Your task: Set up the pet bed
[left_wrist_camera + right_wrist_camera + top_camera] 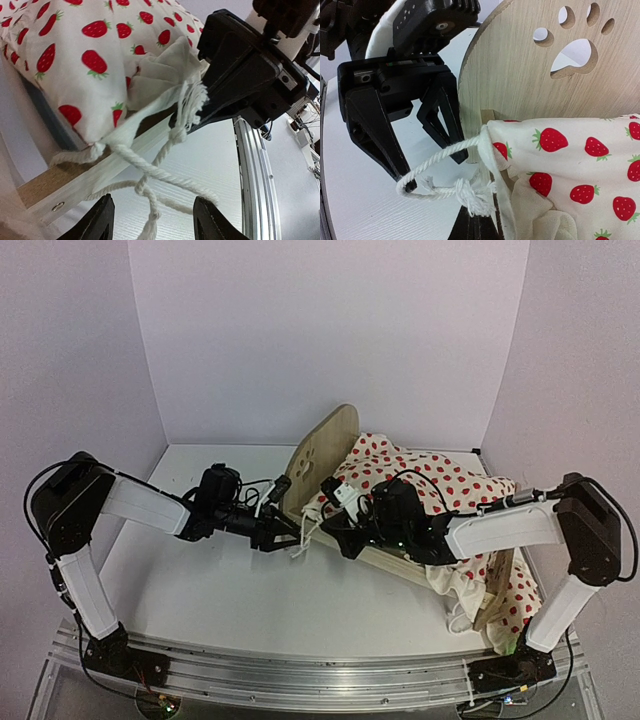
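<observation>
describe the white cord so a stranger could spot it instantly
Find the wooden headboard with the paw-print cutout; strawberry-print fabric lies against its base. From that fabric's corner runs the white twisted cord, knotted with a frayed end.

A pet bed (395,562) sits on the table (220,600), right of centre, running from far left to near right. Its headboard (322,455) stands upright at the far-left end, and the footboard (497,590) is at the near-right end. A blanket (440,485) lies on the bed, up against the headboard's right face, and spills over the footboard. From the blanket's near-left corner a cord (303,543) hangs over the bed's near side. The left gripper (283,527) is just left of the headboard's near edge, with the cord lying between its fingers. The right gripper (328,525) is above the bed's near side, just right of the left gripper, its tip at the cord's knot
</observation>
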`<state>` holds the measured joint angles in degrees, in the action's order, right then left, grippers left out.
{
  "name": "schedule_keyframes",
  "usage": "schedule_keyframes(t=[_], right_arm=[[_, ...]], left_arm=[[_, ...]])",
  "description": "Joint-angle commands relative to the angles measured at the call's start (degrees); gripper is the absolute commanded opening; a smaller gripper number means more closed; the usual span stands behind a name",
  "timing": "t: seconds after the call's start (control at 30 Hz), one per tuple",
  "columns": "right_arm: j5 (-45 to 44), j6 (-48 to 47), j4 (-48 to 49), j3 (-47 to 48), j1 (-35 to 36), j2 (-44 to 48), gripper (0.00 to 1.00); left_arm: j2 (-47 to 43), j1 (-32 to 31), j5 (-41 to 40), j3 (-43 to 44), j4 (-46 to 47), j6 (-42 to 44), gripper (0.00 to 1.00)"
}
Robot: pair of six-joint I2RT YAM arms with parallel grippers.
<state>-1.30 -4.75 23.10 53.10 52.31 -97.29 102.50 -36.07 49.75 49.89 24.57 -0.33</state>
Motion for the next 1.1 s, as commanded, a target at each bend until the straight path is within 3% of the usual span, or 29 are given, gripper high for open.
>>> schedule_keyframes(t=[0.0, 0.1, 0.27, 0.37, 0.57, 0.73, 0.87, 1.07], right_arm=[[0.7, 1.6, 1.8, 2.1, -0.2, -1.5, 0.0], [0.8, 2.2, 2.1, 2.8, -0.1, -2.4, 0.0], [2.5, 2.7, 3.5, 3.5, -0.1, -3.3, 0.0], [2.9, 2.7, 3.7, 3.9, -0.1, -3.6, 0.0], [3.2, 3.6, 4.9, 3.3, -0.2, -3.2, 0.0], [3.5, 3.3, 6.2, 2.8, -0.1, -2.8, 0.0], [4.2, 3.7, 7.3, 2.3, -0.2, -3.1, 0.0], [4.7, 4.3, 8.3, 1.8, -0.3, -3.1, 0.0]], left_arm=[[-4.2, 0.3, -6.5, 1.8, -4.3, -3.7, 0.52], [-6.4, 0.1, -8.7, 2.6, -4.9, -4.0, 0.5], [-8.4, -0.2, -12.8, 0.7, -14.9, -2.2, 0.5], [-7.6, -3.1, -14.9, -1.7, -16.6, -2.9, 0.52], [-0.8, -8.8, -26.1, -9.0, 8.9, -8.0, 0.62], [6.1, -12.3, -34.0, -8.6, 22.3, -6.6, 0.71], [9.5, -12.7, -39.7, -7.6, 26.8, -5.8, 0.71], [9.6, -12.7, -38.6, -7.3, 29.2, -5.5, 0.62]])
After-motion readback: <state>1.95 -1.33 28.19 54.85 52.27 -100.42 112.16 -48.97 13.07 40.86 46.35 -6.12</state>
